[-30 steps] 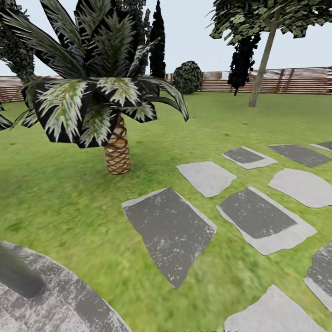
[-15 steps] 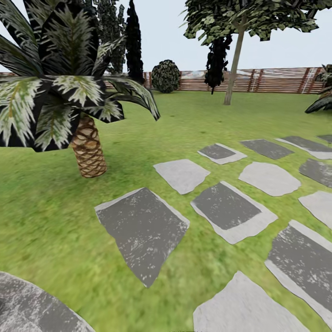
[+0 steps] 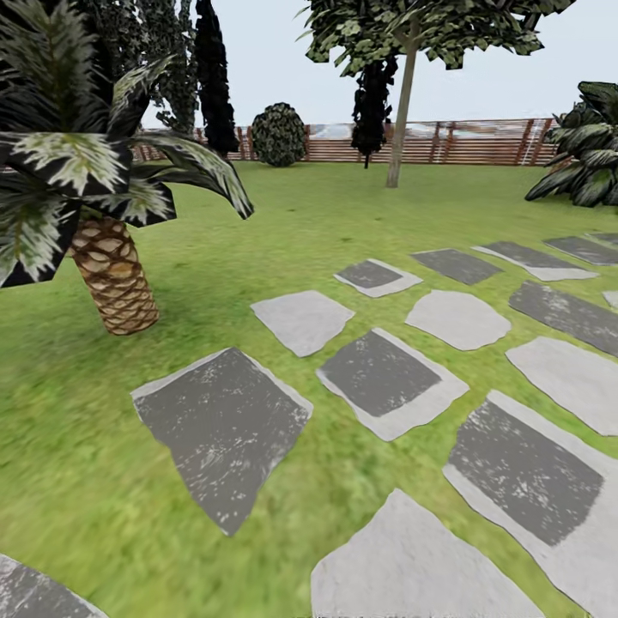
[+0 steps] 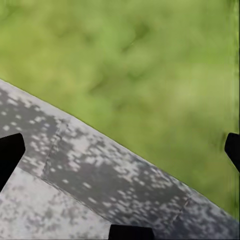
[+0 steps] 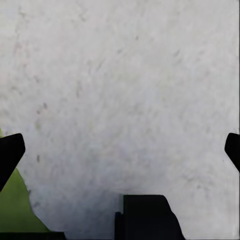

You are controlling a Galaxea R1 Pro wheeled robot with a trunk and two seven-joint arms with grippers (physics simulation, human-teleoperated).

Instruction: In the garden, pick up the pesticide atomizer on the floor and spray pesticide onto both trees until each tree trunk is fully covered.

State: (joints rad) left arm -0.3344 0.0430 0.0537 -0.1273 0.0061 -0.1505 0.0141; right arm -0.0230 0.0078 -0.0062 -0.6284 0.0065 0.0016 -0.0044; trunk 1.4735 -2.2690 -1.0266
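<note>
In the head view, the garden lawn (image 3: 360, 215) runs back to a brown slatted wooden fence (image 3: 463, 142). A scaly-trunked palm (image 3: 112, 275) stands at the left on the grass, and flat grey stepping stones (image 3: 219, 425) lie scattered across the middle and right. Near the fence stand a thin-trunked leafy tree (image 3: 399, 112), a dark columnar tree (image 3: 213, 77) and a round shrub (image 3: 278, 135); a broad-leaved plant (image 3: 584, 146) sits at the right edge. In the left wrist view, the left end effector (image 4: 120, 150) is released, its dark fingertips (image 4: 10, 155) spread wide over a mottled grey stone (image 4: 100, 185) bordering grass. In the right wrist view, the right end effector (image 5: 120, 150) is likewise spread wide, holding nothing, above a pale stone (image 5: 130, 90).
</note>
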